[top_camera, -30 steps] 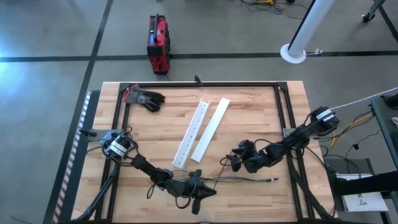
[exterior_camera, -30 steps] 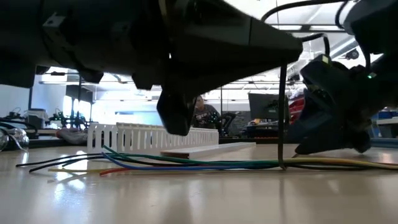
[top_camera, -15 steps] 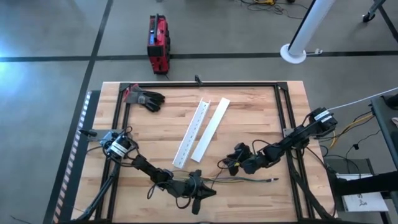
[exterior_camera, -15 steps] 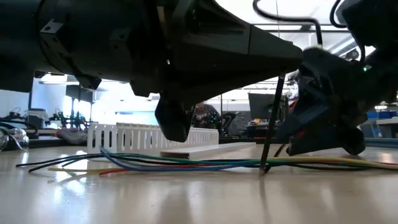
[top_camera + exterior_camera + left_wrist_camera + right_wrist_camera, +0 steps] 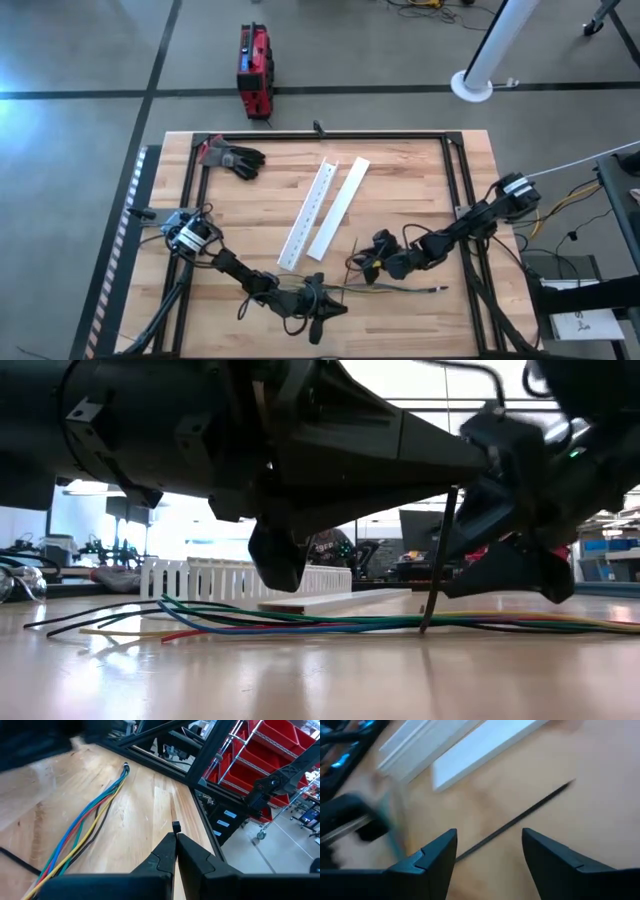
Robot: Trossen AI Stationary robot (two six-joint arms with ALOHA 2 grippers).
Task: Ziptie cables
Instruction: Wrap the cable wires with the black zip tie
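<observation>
Pale butcher-block bench (image 5: 400, 190) under a black frame, polished grey concrete floor all round it. Down at the bench's near edge, the cables (image 5: 400, 290): a loose bundle of green, blue, red, yellow and dark strands lying flat on the wood, dark tips pointing toward the right rail. Just beyond the cables, two white strips, one slotted and one smooth, side by side, slanting toward the far edge. Over the bundle's left end, the left claw (image 5: 322, 305), fingers pressed together on the end of a black ziptie, close above the wood. Over the middle of the bundle, the right claw (image 5: 368, 262), fingers spread apart in its wrist view, the thin black ziptie (image 5: 437, 565) standing nearly upright just in front of it, tip down on the cables. Well away from the cables, in the far left corner, a black glove (image 5: 232, 158). On the floor past that edge, a red toolbox (image 5: 254, 70), and a white pillar (image 5: 493, 50) off to the right. At bench height behind the cables: bright ceiling lights, monitors, a seated person (image 5: 326, 550).
</observation>
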